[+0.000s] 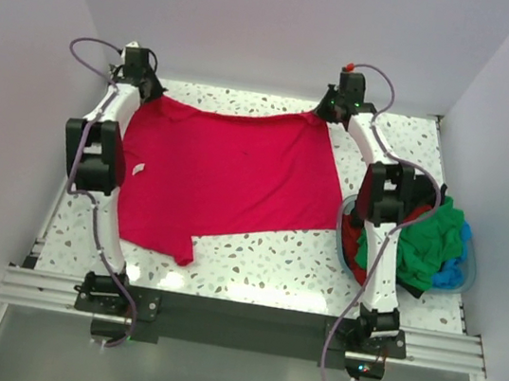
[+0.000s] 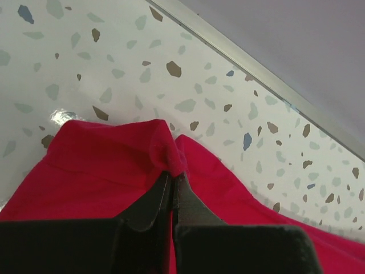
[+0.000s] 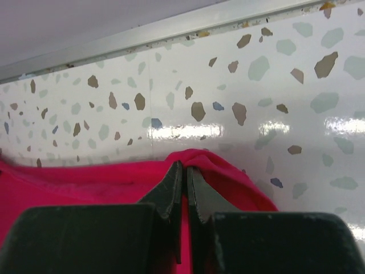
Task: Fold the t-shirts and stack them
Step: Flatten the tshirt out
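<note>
A bright crimson-red t-shirt [image 1: 218, 176] lies spread flat over the middle of the speckled table. My left gripper [image 1: 145, 88] is shut on its far left corner; the left wrist view shows the cloth [image 2: 114, 165] pinched into a small peak between the jaws [image 2: 172, 174]. My right gripper [image 1: 329, 111] is shut on its far right corner, with a fold of the cloth [image 3: 228, 171] bunched over the tips [image 3: 183, 165]. Other t-shirts, green [image 1: 434, 241], red and black, lie heaped in a basket at the right.
The light blue round basket [image 1: 466, 270] stands at the table's right edge beside the right arm. A metal rail [image 3: 171, 28] and the back wall run just beyond both grippers. Side walls close in left and right.
</note>
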`<state>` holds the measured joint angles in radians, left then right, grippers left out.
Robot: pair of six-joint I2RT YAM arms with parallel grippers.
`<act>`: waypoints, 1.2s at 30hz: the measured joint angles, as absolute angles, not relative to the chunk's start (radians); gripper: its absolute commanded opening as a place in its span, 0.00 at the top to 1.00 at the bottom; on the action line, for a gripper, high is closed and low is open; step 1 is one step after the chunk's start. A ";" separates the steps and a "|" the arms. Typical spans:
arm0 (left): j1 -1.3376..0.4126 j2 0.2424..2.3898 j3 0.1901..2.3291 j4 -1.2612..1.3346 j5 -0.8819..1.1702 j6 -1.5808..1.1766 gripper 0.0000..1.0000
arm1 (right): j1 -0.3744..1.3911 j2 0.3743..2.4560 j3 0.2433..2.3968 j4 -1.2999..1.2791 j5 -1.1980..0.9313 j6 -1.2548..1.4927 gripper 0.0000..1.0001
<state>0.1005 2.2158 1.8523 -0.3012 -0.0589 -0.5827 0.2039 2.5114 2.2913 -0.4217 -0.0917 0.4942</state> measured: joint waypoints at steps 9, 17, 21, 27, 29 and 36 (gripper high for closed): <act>0.100 1.962 1.590 -0.273 -0.110 -0.585 1.00 | 0.190 2.491 2.283 -0.411 -0.147 0.455 1.00; 0.099 1.512 1.586 -0.338 -0.193 -0.584 1.00 | 0.194 2.035 2.001 -0.490 -0.142 0.427 1.00; 0.100 1.309 1.687 -0.403 -0.213 -0.576 1.00 | 0.196 1.735 1.931 -0.496 -0.141 0.429 1.00; 0.100 1.141 1.921 -0.540 -0.213 -0.554 1.00 | 0.195 1.358 1.897 -0.550 -0.149 0.435 1.00; 0.100 1.106 1.998 -0.602 -0.213 -0.552 1.00 | 0.196 1.262 1.897 -0.591 -0.152 0.437 1.00; 0.100 1.025 2.279 -0.764 -0.210 -0.533 1.00 | 0.196 1.079 1.985 -0.771 -0.204 0.444 1.00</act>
